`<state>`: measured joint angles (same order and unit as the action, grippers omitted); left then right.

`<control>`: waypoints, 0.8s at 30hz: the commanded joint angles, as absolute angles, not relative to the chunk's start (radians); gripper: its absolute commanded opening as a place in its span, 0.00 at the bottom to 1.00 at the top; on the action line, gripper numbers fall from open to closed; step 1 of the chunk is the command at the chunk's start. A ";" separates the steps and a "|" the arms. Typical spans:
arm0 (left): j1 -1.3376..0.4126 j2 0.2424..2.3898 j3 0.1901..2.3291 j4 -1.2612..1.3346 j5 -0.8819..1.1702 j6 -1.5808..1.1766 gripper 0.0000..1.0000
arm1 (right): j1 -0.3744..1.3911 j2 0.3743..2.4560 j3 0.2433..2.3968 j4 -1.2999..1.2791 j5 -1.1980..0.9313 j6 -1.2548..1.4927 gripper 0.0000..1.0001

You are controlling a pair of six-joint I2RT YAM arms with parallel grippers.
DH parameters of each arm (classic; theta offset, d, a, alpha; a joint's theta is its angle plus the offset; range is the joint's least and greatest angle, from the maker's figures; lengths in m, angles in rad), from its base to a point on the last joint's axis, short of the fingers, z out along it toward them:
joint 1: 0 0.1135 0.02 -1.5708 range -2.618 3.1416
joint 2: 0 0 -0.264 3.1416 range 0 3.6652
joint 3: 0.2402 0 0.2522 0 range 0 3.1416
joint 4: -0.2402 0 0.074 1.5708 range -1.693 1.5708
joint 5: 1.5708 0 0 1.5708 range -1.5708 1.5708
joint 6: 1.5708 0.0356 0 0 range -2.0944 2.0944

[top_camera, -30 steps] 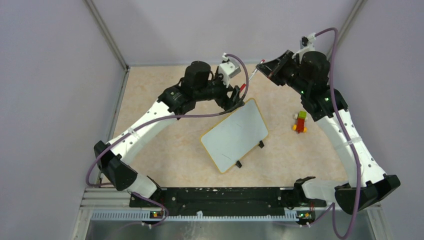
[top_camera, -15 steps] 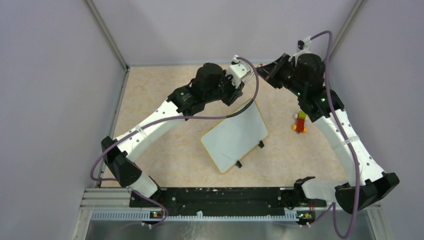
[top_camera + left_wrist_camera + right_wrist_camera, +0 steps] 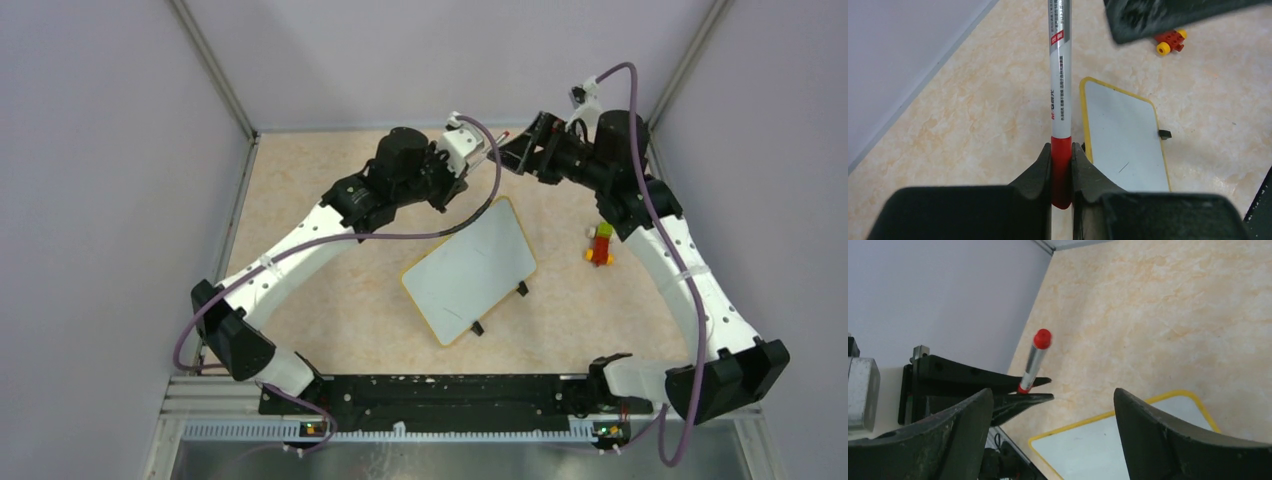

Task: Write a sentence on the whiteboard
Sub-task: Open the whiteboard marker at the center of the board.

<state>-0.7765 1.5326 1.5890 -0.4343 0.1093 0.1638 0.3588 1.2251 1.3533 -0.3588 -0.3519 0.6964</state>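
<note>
The whiteboard (image 3: 470, 270) lies flat on the table with its yellow rim and two black clip feet, also seen in the left wrist view (image 3: 1123, 135) and the right wrist view (image 3: 1128, 440). Its face is white with only a tiny dark streak; no sentence is written on it yet. My left gripper (image 3: 1061, 147) is shut on the red end of a silver marker (image 3: 1060, 100), held in the air beyond the board's far corner (image 3: 480, 150). The marker (image 3: 1033, 362) sticks up from those fingers, red cap on top. My right gripper (image 3: 1054, 392) stands wide open just beside it, touching nothing (image 3: 520, 140).
A small red, yellow and green toy of blocks (image 3: 600, 243) sits on the table right of the board, also seen in the left wrist view (image 3: 1170, 41). Grey walls close in the table at the left, back and right.
My left gripper has shut on the marker's red end. My right gripper, shut on the marker before, has opened and let it go. Both arms shifted slightly at the far side.
</note>
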 commanded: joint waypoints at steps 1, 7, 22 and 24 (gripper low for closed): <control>-0.708 1.414 1.541 -0.420 0.221 0.208 0.00 | 0.245 1.274 1.441 -0.417 -0.678 0.494 0.87; -0.671 1.351 1.535 -0.571 0.310 0.353 0.00 | 0.217 1.370 1.584 -0.694 -0.816 0.250 0.88; -0.641 1.330 1.530 -0.775 0.429 0.574 0.00 | 0.182 1.351 1.427 -0.278 -1.312 0.378 0.95; -0.642 1.337 1.543 -0.780 0.454 0.583 0.00 | 0.207 1.352 1.418 -0.257 -1.339 0.417 0.96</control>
